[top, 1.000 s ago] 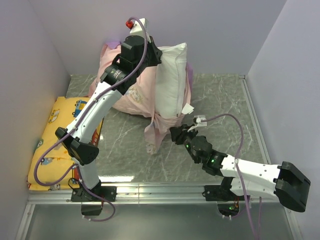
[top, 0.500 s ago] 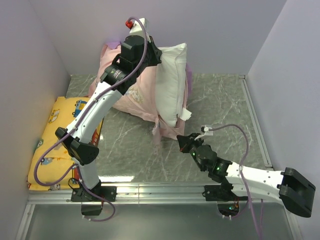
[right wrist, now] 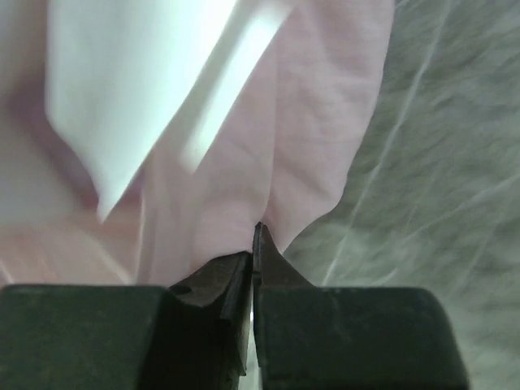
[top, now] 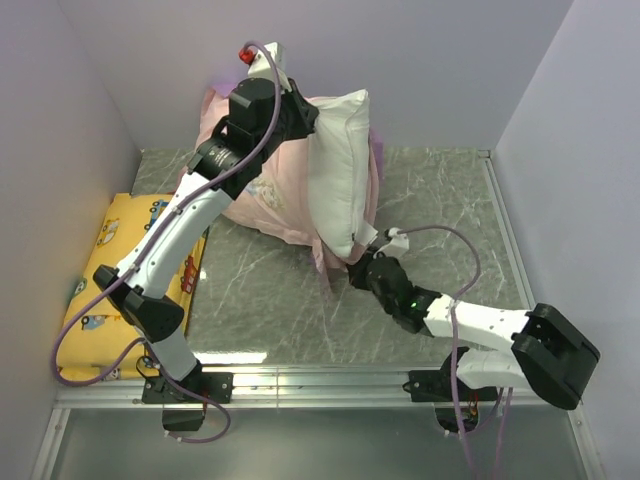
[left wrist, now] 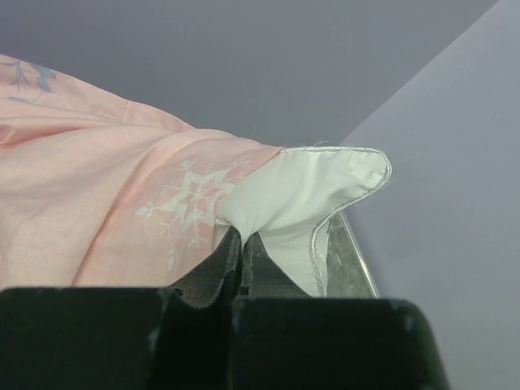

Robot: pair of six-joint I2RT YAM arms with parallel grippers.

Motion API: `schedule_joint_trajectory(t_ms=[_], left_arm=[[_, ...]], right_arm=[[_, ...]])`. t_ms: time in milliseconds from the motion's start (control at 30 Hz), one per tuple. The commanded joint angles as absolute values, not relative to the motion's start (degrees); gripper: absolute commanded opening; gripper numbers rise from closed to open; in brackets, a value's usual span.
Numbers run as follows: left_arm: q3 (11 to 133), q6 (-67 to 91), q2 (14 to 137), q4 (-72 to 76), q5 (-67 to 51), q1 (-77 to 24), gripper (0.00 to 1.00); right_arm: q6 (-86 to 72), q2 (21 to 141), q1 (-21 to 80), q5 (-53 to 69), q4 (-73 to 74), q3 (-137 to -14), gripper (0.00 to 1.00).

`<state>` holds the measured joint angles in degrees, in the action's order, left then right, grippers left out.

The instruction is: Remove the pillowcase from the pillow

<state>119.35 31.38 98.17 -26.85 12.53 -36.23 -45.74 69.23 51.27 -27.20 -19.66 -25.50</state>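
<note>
Up at top centre the pillow stands roughly half bared, its corner pinched in the closed left gripper, while the right gripper, clamped tight on the pillowcase hem below, has the rest to pull off, I'd say.

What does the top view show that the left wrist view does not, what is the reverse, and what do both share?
Only the top view: the yellow cushion and the right claw at the pillowcase lower edge. Only the left wrist view: the left claw pinching the pillow by its white corner, and a snowflake print. Both: the pink pillowcase beside the bared white pillow.
</note>
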Motion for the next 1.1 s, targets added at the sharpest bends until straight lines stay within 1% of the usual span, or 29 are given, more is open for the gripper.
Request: schedule_joint_trajectory(t_ms=[0, 33, 67, 133, 167, 233, 267, 367, 400, 500, 633, 733, 767, 867, 1000, 1067], left_arm=[[118.48, 33.31, 91.67, -13.45, 11.6, -37.52, 0.0], [118.39, 32.7, 91.84, -13.62, 11.86, -38.14, 0.0], [118.04, 32.43, 91.93, -13.62, 12.13, -38.84, 0.0], [116.55, 32.26, 91.85, -12.66, 12.92, -40.69, 0.0], [115.85, 32.34, 91.76, -12.13, 12.92, -41.13, 0.0], [114.0, 32.87, 91.76, -10.81, 12.83, -42.1, 0.0], [113.47, 32.87, 91.93, -10.72, 12.92, -42.27, 0.0], [112.42, 33.05, 92.55, -10.2, 12.83, -43.24, 0.0], [112.15, 32.96, 92.64, -10.11, 12.92, -43.85, 0.0], [111.27, 33.05, 93.34, -9.4, 13.01, -45.08, 0.0], [110.66, 33.05, 94.65, -8.79, 13.36, -47.02, 0.0], [110.22, 33.05, 95.97, -8.18, 13.71, -48.69, 0.0], [110.39, 33.22, 96.41, -8.09, 13.8, -49.04, 0.0], [112.57, 32.87, 98.34, -8.7, 14.15, -50.53, 0.0], [115.31, 32.26, 101.07, -9.84, 14.68, -52.56, 0.0], [115.93, 31.9, 101.77, -10.55, 14.59, -53.17, 0.0]], right_arm=[[-44.39, 67.68, 42.47, -14.89, -19.6, -25.75, 0.09], [-42.12, 67.15, 40.45, -11.98, -18.73, -26.27, 0.14], [-40.53, 66.8, 40.08, -10.21, -17.76, -27.85, 0.27], [-37.55, 65.14, 39.38, -8.27, -13.55, -29.79, 0.39], [-36.66, 64.26, 38.94, -5.74, -12.32, -31.45, 0.48], [-36.12, 60.58, 38.5, -5.97, -7.22, -32.86, 0.54], [-36.21, 59.08, 37.71, -5.63, -5.64, -33.74, 0.6], [-37.7, 52.93, 35.43, -7.29, 3.67, -36.29, 0.66], [-38.14, 50.04, 35.07, -9.04, 8.65, -36.99, 0.67], [-39.37, 44.33, 34.8, -11.59, 15.62, -39.9, 0.71], [-37.98, 38.94, 34.81, -9.42, 14.51, -40.87, 0.78], [-35.96, 39.89, 34.8, -7.56, 11.96, -41.39, 0.84], [-35.34, 40.69, 34.72, -5.3, 11.34, -42.01, 0.86], [-35.15, 45.08, 34.8, -2.64, 8.36, -41.84, 0.9], [-35.42, 50.26, 34.89, -2.9, 3.7, -40.08, 0.93], [-36.12, 50.19, 34.8, -2.81, 1.24, -37.9, 0.94]])
